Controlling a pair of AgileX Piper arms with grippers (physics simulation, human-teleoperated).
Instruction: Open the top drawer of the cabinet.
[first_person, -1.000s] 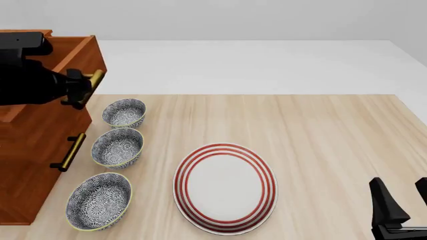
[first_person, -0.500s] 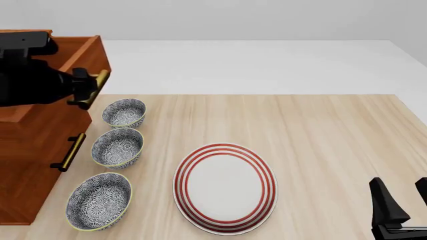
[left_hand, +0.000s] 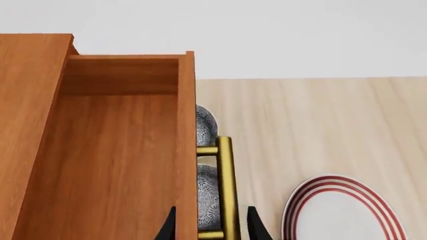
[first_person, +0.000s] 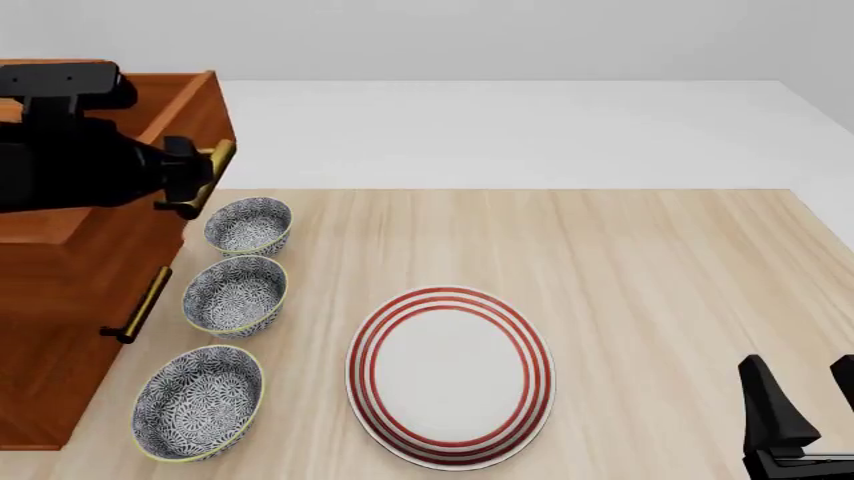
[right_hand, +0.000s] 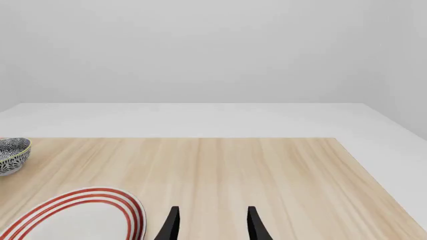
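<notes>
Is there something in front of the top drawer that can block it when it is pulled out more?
Nothing visible blocks it. The top drawer slides out above the bowls, which sit lower on the table. The left gripper holds its handle.

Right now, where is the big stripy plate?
In the front view the red-striped plate lies on the wooden table, near its front edge, just right of the three patterned bowls and left of the right gripper.

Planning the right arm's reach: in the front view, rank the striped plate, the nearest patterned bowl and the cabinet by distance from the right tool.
1. Striped plate, table centre, nearest the right tool.
2. Nearest patterned bowl, front left.
3. Cabinet, far left edge.
</notes>
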